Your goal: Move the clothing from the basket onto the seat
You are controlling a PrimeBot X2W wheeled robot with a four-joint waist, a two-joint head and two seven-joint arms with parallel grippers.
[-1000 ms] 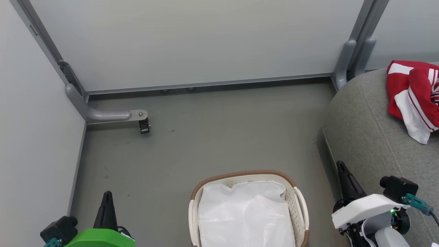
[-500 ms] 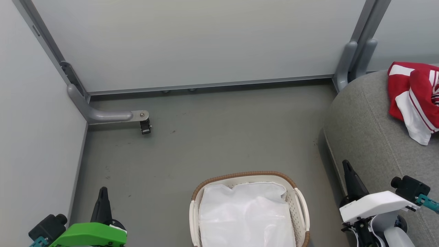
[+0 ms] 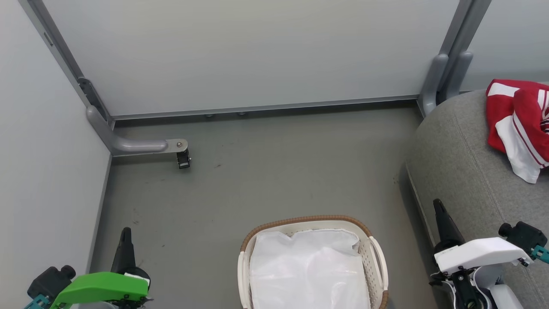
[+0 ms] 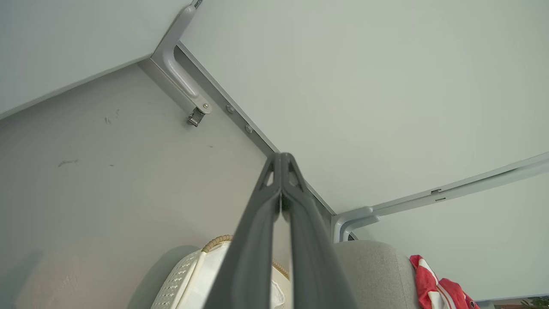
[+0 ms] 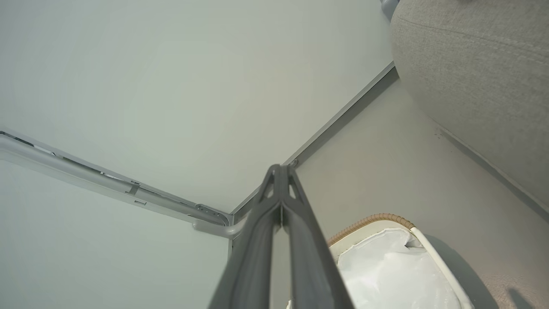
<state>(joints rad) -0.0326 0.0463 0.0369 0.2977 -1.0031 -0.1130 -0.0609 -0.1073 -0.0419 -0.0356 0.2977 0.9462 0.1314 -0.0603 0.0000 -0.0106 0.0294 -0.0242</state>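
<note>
Here, grey floor (image 3: 279, 171), pale wall panels (image 3: 257, 51); left gripper (image 3: 125, 234), right gripper (image 3: 437, 204) closed, empty; clothing (image 3: 514, 116) on seat (image 3: 463, 171).

Cannot see the right side of the clothing (image 3: 523, 107) or seat (image 3: 459, 171), nor the basket (image 3: 373, 262) near end: cropped.

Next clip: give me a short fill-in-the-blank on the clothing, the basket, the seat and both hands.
1. The clothing lying on the grey seat is white and ____.
2. The basket has a ____ woven-look rim.
3. The left hand and the right hand are both ____.

Missing words: red; brown; shut.
</note>
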